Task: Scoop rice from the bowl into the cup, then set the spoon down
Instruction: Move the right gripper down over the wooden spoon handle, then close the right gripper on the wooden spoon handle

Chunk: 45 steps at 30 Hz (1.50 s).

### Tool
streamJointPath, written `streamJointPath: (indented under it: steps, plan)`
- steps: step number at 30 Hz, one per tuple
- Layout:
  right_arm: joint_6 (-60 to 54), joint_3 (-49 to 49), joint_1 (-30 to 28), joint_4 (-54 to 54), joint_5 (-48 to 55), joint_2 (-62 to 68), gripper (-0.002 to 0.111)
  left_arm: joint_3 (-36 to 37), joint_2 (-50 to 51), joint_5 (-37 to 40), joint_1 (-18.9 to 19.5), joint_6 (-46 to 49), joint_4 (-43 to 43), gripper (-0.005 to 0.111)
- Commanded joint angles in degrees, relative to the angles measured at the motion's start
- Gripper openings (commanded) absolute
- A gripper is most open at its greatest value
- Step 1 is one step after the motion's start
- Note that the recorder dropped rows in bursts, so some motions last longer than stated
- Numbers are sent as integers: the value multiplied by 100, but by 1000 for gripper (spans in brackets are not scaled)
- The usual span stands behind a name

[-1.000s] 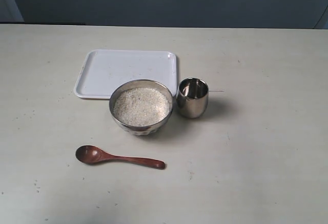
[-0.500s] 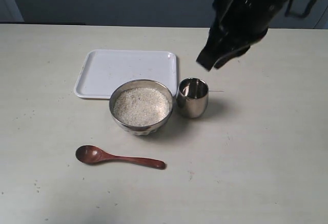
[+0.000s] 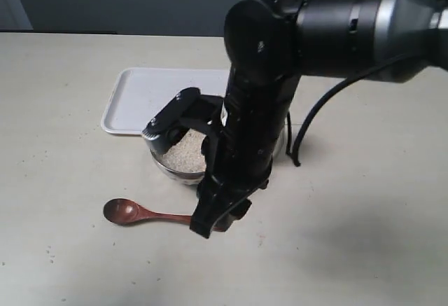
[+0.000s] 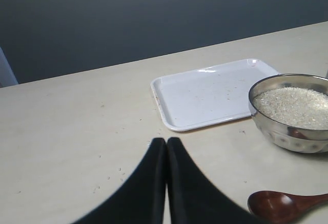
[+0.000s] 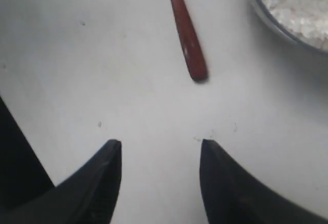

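**A:** Where is the spoon?

**B:** Flat on the worktop, on the near side of the bowl in the exterior view. Its oval end points left and its handle runs right until the right arm covers the tip.

**A:** And the rice?

**B:** Heaped in the bowl, pale and fine. The left wrist view shows it nearly up to the rim. I cannot make out the cup (the arm stands in front of that spot).

**A:** Is the right hand on the handle?

**B:** No. Its two fingers are spread wide with only bare worktop between them. In its own view the handle's tip lies ahead of the fingertips, apart from them, with the bowl's edge off to one side.

**A:** And the left hand?

**B:** Its fingers are pressed together with nothing between them. It is well above the worktop, with the spoon's oval end below and to one side. Beyond it lie the bowl and the white tray.

**A:** Where does the tray lie?

**B:** Behind the bowl, close against it.
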Motion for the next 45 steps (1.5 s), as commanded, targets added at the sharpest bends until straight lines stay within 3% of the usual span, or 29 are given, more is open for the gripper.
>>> streamJointPath:
  steps: [1, 25, 45]
  plan:
    - [-205, 31, 342, -31, -181, 399, 47, -14, -25, -85, -13, -13, -18, 1]
    - [-438, 31, 504, -553, -1757, 1369, 47, -14, -25, -85, -13, -13, -18, 1]
    - [-416, 31, 504, -1069, -2102, 1378, 47, -14, -25, -85, -13, -13, -18, 1]
